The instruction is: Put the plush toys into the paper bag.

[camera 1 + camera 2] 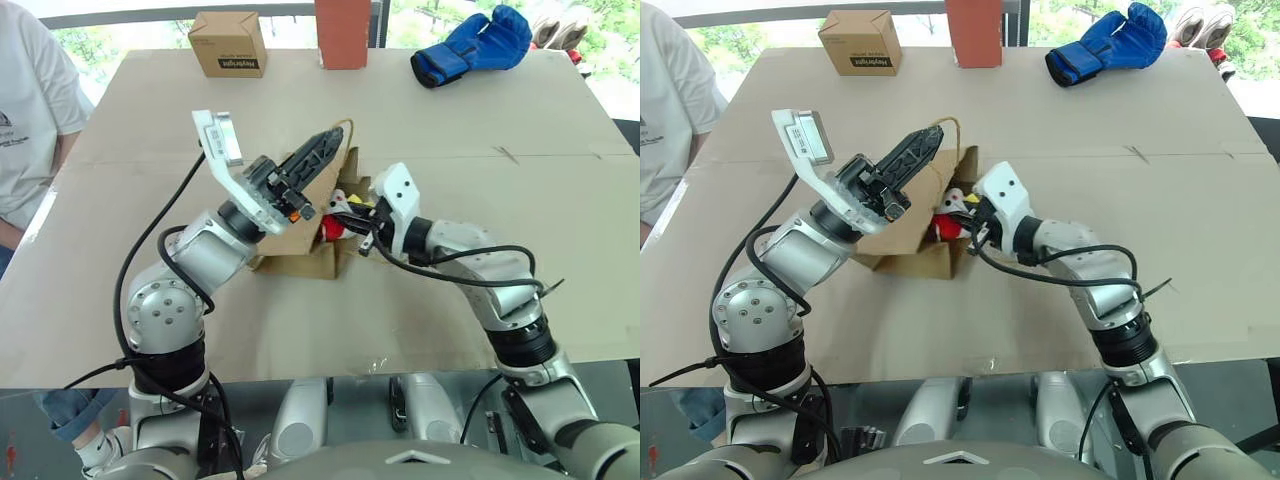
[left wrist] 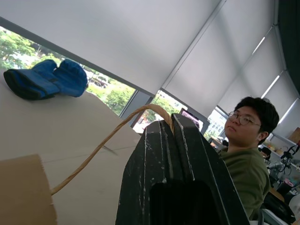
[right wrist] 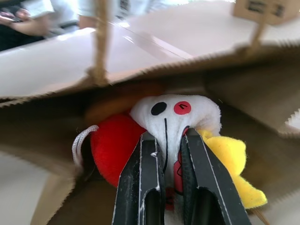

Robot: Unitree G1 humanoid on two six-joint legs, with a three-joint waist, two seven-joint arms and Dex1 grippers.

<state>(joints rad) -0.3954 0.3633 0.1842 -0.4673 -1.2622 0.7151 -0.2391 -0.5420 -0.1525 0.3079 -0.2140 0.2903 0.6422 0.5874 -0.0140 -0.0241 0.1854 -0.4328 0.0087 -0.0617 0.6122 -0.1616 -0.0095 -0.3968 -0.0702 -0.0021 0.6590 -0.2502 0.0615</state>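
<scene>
On the bench [image 1: 480,300], centre frame, the paper bag [image 1: 300,235] lies with its mouth facing right. The left hand [image 1: 335,140], angled up and right, is clenched on a bag handle [image 2: 108,140]. The right hand [image 3: 171,136], pointing left and level, grips the white plush toy [image 3: 180,112] at the bag's mouth.

Bench by bright windows
A cardboard-covered bench [image 1: 520,300] is seen below windows [image 2: 117,96] filled with green trees; grey roller blinds [image 2: 140,37] are drawn overhead, and daylight is let in.
</scene>
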